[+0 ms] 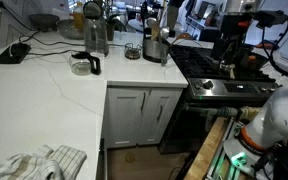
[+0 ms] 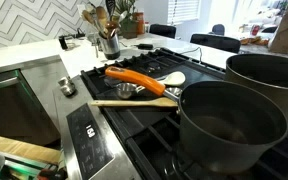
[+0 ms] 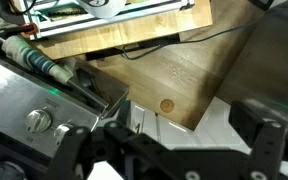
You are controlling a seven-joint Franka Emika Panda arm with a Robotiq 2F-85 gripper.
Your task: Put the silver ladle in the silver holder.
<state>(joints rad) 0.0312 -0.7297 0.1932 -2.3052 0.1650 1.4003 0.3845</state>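
The silver holder [image 1: 156, 46] stands on the white counter next to the stove, with utensil handles sticking up; it also shows at the back of the stove in an exterior view [image 2: 109, 43]. A shiny silver utensil, apparently the ladle [image 2: 125, 90], lies on the stove grate under an orange-handled utensil [image 2: 139, 78]. My gripper [image 3: 169, 140] is open and empty, high up by the stove's front edge, looking down at the wooden floor and white cabinet doors. It is far from the ladle and the holder. Only the white arm [image 1: 272, 115] shows in an exterior view.
Two large dark pots [image 2: 229, 125] stand on the near burners. A wooden spatula [image 2: 134, 102] and a white spoon [image 2: 172, 78] lie on the grate. A grey appliance [image 1: 94, 35], a small dark glass cup [image 1: 132, 50] and a glass jug [image 1: 82, 65] stand on the counter. A stove knob [image 3: 39, 121] is close by.
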